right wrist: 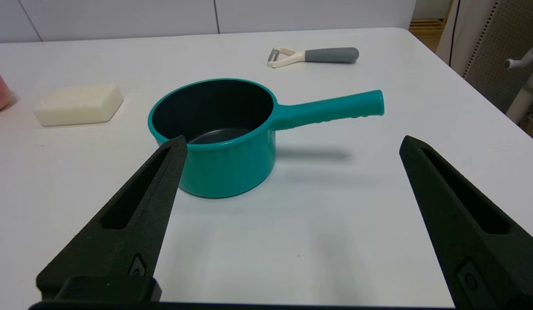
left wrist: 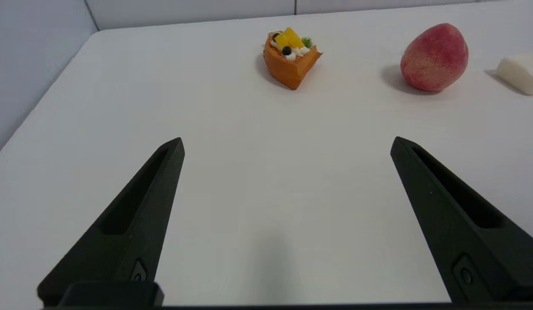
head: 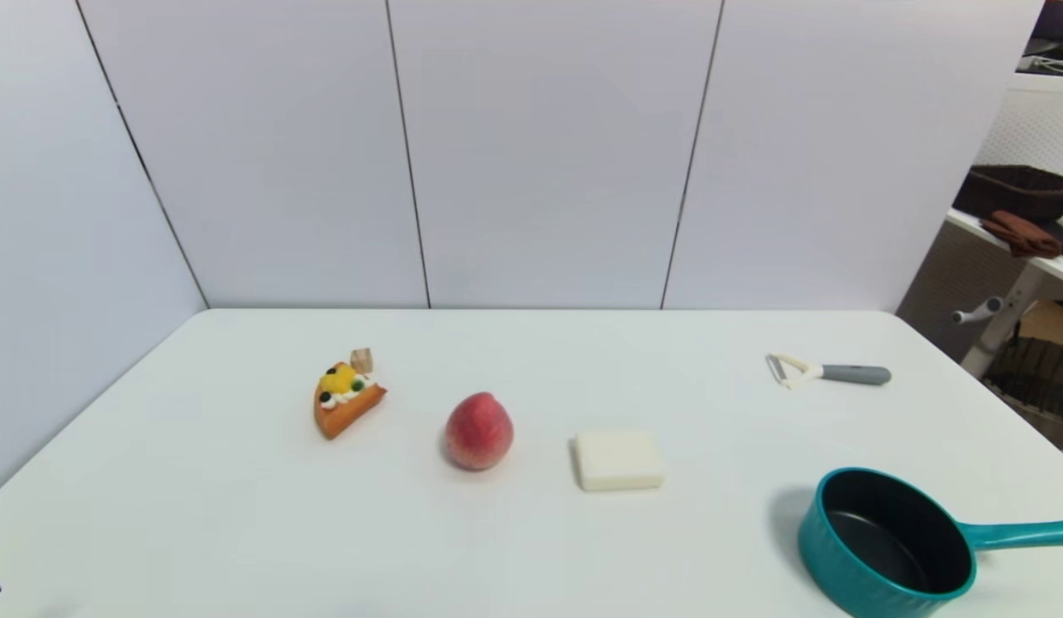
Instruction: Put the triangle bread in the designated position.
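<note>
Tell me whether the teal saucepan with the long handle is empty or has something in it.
Empty: the teal saucepan stands upright, and only its bare dark inside shows in the head and right wrist views.

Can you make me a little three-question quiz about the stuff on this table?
1. True or false: the triangle bread is inside the teal pot.
2. What sits between the triangle bread and the white block? A) peach B) peeler C) cube
3. Fill in: the left end effector is ____, holding nothing.

Key: 1 false, it lies on the table; 2 A, the peach; 3 open.
</note>
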Robot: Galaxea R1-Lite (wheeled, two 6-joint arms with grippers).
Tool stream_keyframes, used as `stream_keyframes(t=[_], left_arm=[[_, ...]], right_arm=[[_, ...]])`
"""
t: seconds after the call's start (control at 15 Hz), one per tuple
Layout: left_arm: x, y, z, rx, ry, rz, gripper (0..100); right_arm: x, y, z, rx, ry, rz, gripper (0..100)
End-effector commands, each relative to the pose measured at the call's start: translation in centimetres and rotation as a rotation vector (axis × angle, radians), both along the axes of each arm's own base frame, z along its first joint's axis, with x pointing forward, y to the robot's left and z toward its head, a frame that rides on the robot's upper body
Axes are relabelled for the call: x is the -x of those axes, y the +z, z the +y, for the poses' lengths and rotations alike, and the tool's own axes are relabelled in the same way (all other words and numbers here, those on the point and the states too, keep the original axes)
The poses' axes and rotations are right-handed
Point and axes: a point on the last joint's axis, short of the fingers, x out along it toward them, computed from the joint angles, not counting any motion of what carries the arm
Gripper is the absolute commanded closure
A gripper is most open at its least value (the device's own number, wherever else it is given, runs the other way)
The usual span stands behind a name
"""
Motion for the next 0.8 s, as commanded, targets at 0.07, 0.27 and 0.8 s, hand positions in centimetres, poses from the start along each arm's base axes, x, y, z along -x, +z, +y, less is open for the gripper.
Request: stream_keyframes(t=[0.07, 0.27, 0.8], left_arm=[[1.71, -2.67, 0.19, -0.016, 0.126, -0.071, 0], [1.71, -2.70, 0.20, 0.015, 0.133, -0.066, 0], [1.72, -2.63, 0.24, 0.119, 0.151, -0.064, 0]], right_arm=[[-0.01, -0.01, 0.00, 0.000, 0.000, 0.001, 0], [-0.01, -0.01, 0.00, 0.000, 0.000, 0.001, 0], [-0.01, -0.01, 0.00, 0.000, 0.000, 0.001, 0]])
